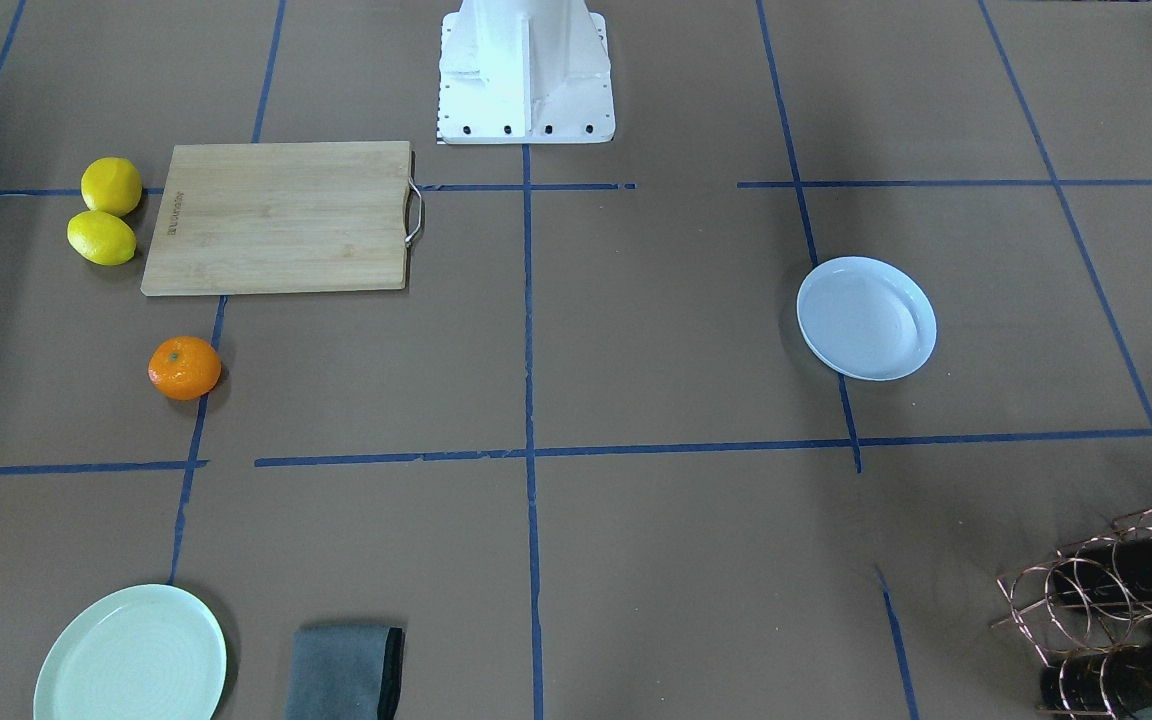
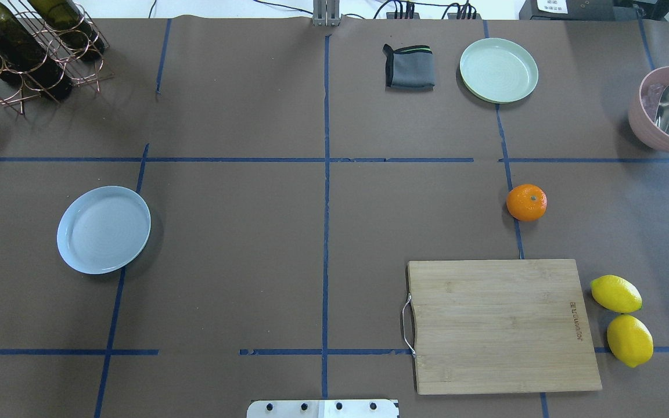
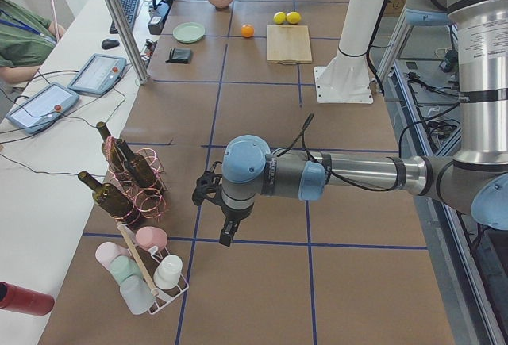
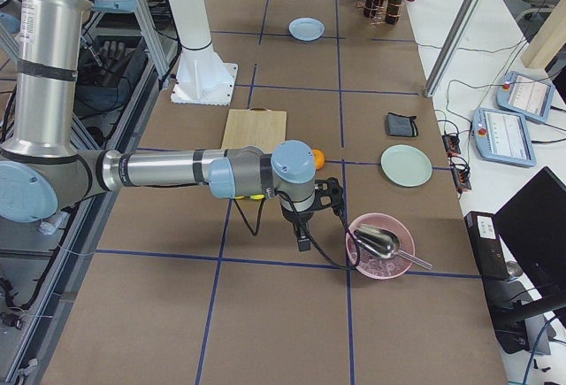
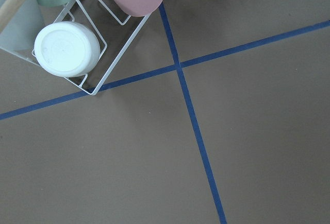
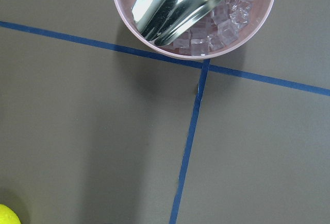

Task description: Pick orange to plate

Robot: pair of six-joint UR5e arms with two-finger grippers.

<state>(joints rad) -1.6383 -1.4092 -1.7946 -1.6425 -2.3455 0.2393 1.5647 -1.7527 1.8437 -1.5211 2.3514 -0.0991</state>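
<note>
The orange (image 2: 527, 202) rests on the brown table beyond the cutting board, also seen in the front view (image 1: 184, 368) and far off in the left side view (image 3: 247, 31). The white, faintly bluish plate (image 2: 104, 229) lies bare on the opposite half of the table (image 1: 866, 318). Neither gripper touches either thing. My left gripper (image 3: 226, 230) hangs over the table near the wine rack, far from the plate. My right gripper (image 4: 303, 233) hovers beside the pink bowl, a short way from the orange (image 4: 317, 158). Whether either is open or shut, I cannot tell.
A wooden cutting board (image 2: 500, 324) lies near the base, with two lemons (image 2: 622, 319) beside it. A mint-green plate (image 2: 498, 69) and a folded grey cloth (image 2: 409, 67) sit at the far edge. A pink bowl (image 2: 665, 110) holds ice and a scoop. A wine rack (image 2: 27, 46) and a cup rack (image 5: 77, 44) stand on the left.
</note>
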